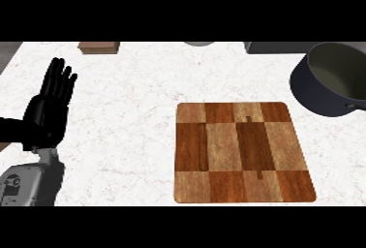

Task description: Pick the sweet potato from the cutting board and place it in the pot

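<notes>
A wooden cutting board (243, 152) of light and dark squares lies on the white marble counter, right of centre, with nothing on it. A dark pot (330, 82) stands at the far right, partly cut off by the view's edge; what shows of its pale inside holds nothing. No sweet potato shows anywhere. My left hand (49, 114) rests open at the left edge, fingers straight and pointing up, well apart from the board. My right hand is out of view.
A small brown block (99, 47) sits at the counter's far edge, left of centre. A grey round object (199, 43) and a dark grey one (275, 46) are cut off at the far edge.
</notes>
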{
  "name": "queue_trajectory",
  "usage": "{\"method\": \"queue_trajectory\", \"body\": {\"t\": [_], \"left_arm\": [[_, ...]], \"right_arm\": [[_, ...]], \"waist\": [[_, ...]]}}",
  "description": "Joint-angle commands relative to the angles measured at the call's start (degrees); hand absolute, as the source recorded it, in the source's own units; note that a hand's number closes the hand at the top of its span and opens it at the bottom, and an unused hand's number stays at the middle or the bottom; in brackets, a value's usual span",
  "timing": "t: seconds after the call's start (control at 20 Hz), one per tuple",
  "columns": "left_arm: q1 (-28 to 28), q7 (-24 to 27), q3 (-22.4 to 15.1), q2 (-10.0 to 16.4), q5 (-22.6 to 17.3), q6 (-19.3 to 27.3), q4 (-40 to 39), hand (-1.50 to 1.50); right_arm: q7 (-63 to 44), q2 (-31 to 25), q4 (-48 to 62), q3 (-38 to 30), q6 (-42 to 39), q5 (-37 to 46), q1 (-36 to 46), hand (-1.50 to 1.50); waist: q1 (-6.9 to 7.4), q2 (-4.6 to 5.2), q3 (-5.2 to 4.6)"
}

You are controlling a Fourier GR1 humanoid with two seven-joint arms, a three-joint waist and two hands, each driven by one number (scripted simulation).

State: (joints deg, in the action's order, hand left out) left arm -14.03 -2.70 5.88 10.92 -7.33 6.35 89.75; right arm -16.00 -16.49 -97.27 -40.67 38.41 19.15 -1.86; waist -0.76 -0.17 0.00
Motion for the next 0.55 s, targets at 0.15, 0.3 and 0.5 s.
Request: {"method": "queue_trajectory", "body": {"t": [0.15, 0.3, 0.5], "left_arm": [[-0.97, -0.57, 1.64, 0.89, -0.82, -0.98, -0.19, 0.0], [-2.99, -2.5, 1.22, 0.12, 0.0, 0.07, -0.91, 0.0], [1.91, 2.73, 1.96, 0.45, -1.52, -3.89, -1.74, 0.0]], "right_arm": [[12.32, 4.75, -6.14, -8.55, -5.52, -14.82, -12.76, -1.5], [12.42, 4.28, -5.12, -10.67, -7.58, -15.84, -13.13, -1.5], [20.09, 4.99, -0.75, -15.3, -11.38, -21.66, -15.85, -1.5]], "waist": [[-0.27, 0.0, 0.03], [0.2, 0.11, 0.01], [0.27, 0.1, 0.01]]}}
